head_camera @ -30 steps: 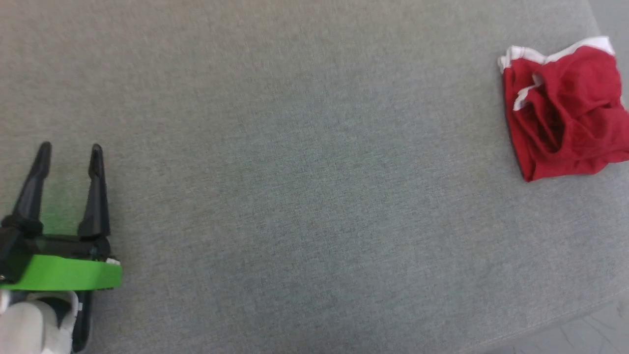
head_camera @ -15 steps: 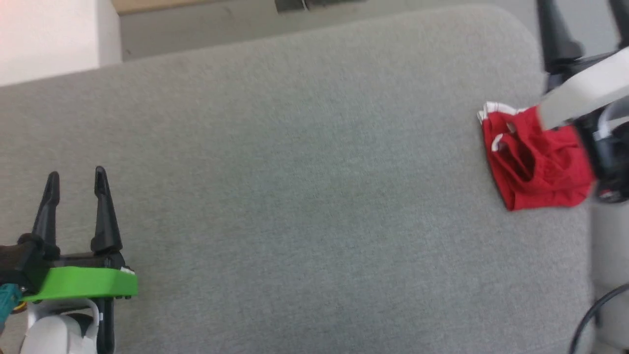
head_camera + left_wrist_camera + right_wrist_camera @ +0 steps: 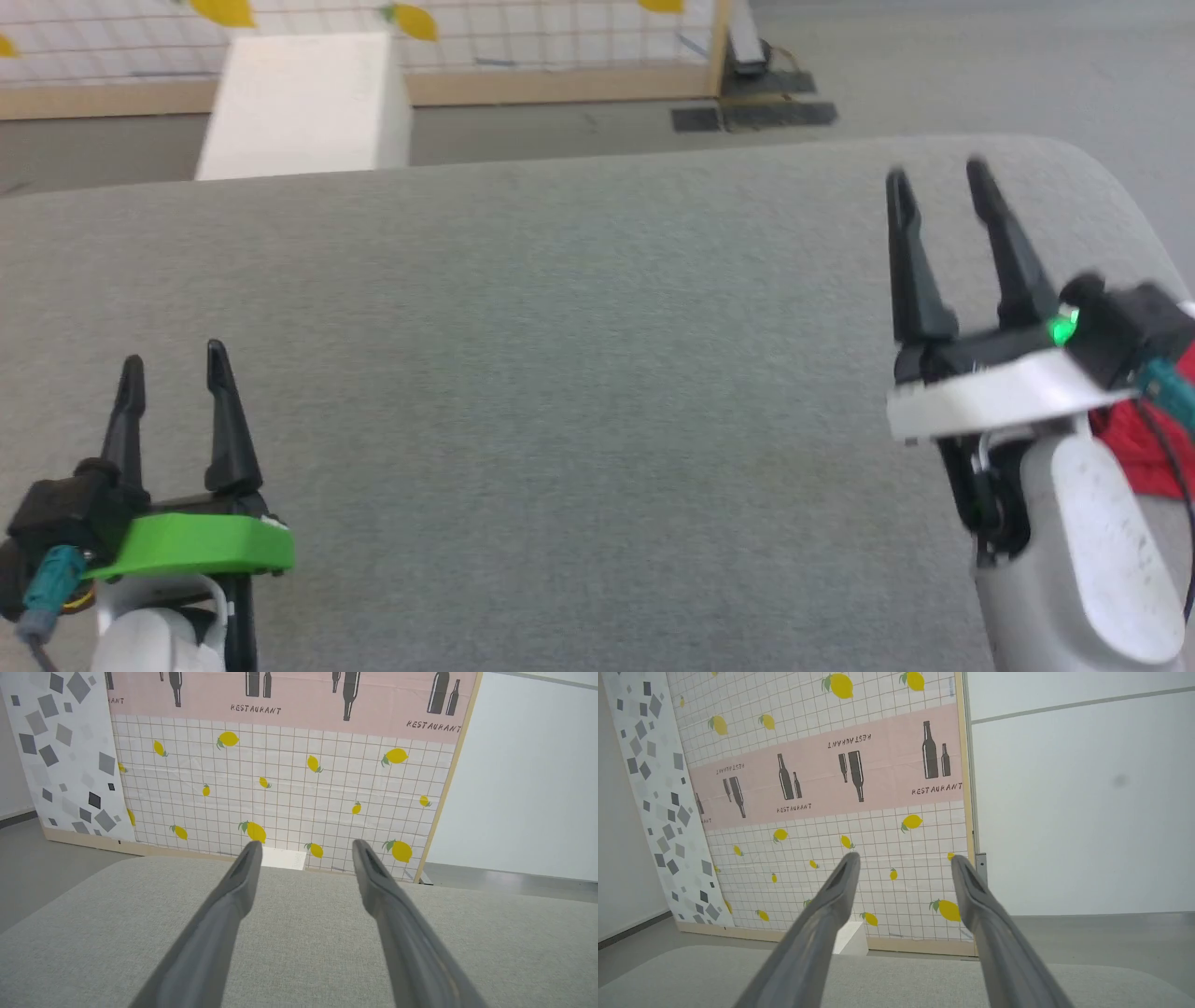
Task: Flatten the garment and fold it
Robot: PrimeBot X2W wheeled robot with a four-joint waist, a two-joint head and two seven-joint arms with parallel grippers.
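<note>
Tilted up and swung round since 1 second ago, and by the head camera, mind, not by the cloth. Far more room ahead now, with a white box (image 3: 303, 103) and a lemon-print screen (image 3: 280, 788) beyond the far rim of the grey counter (image 3: 560, 373). Brought into frame on the right too: the right hand (image 3: 935, 173), absent 1 second ago, blurred over the red cloth 0.5 seconds ago.

Spread wide, that right hand, 2 dark fingers apart and pinching nothing, pointing away over bare counter. Same story for the left hand (image 3: 174, 355), low on the opposite side: splayed, empty, hovering well above the fabric top. Backed up by both wrist views, with just counter and backdrop between the fingers.

And the garment (image 3: 1139, 453)? Tucked back behind the right hand's wrist, on its outer side, by the counter's right margin. Just a sliver of red past the pale forearm, the rest hidden. Well apart from the left hand, clear across the counter. Touching the right arm or not? Cannot tell.

Why held like this? Probably a ready pose: both hands raised, roughly parallel, opened ahead of any reach. Nothing done yet of the flattening or folding, on this evidence. Next, at a guess: drawing the right hand back and outward toward the cloth, then dragging it to the middle, within reach of both hands.
</note>
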